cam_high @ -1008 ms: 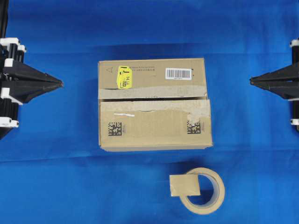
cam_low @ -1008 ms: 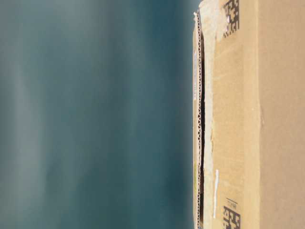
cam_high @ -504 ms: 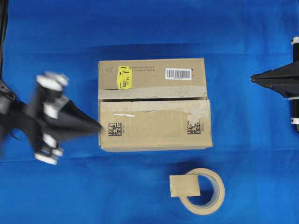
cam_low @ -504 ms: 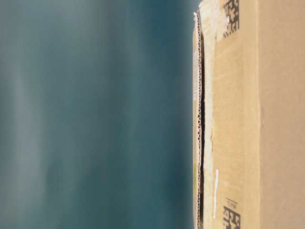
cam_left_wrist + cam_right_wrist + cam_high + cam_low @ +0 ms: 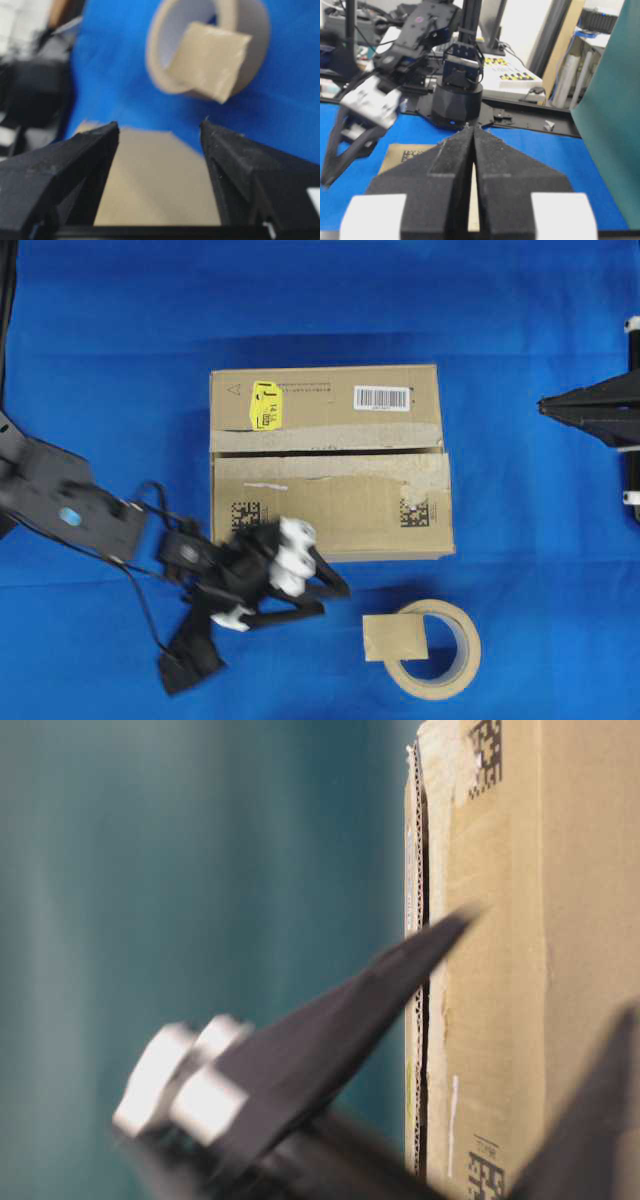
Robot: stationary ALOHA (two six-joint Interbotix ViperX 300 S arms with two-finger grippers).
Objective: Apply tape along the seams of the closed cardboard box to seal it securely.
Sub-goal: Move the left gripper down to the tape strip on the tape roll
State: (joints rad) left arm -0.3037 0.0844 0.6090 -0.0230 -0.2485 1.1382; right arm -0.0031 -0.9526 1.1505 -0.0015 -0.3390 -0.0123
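Note:
The cardboard box (image 5: 330,510) lies mid-table with its top flaps closed, and the seam (image 5: 330,452) runs across it as a dark slit between pale old tape strips. The tape (image 5: 395,637), a small tan square, sticks to the beige tape roll (image 5: 445,675) in front of the box. My left gripper (image 5: 334,601) is open and empty, hovering just off the box's front edge, left of the tape. In the left wrist view the tape (image 5: 210,60) hangs ahead of the open gripper (image 5: 160,125). My right gripper (image 5: 543,406) is shut and empty, well off to the box's right.
Blue cloth (image 5: 120,360) covers the table. The left arm (image 5: 70,510) stretches in from the left edge with its cables. A teal backdrop (image 5: 200,870) stands beyond the box. The table-level view shows a left finger (image 5: 380,990) in front of the box (image 5: 500,870).
My left gripper has swung from the left edge down to the box's front, toward the tape roll, and its jaws have opened. The right gripper, box and tape have not moved.

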